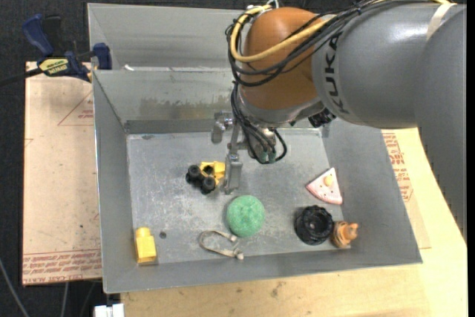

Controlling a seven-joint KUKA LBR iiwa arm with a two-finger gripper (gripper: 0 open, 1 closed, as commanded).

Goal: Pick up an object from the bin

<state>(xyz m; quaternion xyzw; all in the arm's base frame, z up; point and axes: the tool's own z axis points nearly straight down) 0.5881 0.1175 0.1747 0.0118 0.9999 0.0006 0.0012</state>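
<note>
One small yellow-and-black toy (205,176) lies mid-bin (159,185), just left of my hand (233,180), its long axis left to right with the black end leftward; I cannot tell how wide my hand stands, and my arm (401,63) reads KUKA.

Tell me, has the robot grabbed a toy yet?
Not yet. Done: the gripper is low in the bin, right beside the yellow-and-black toy. In hand: nothing that I can see. Left: grabbing something and lifting it out. The green ball and the yellow block lie untouched.
</note>
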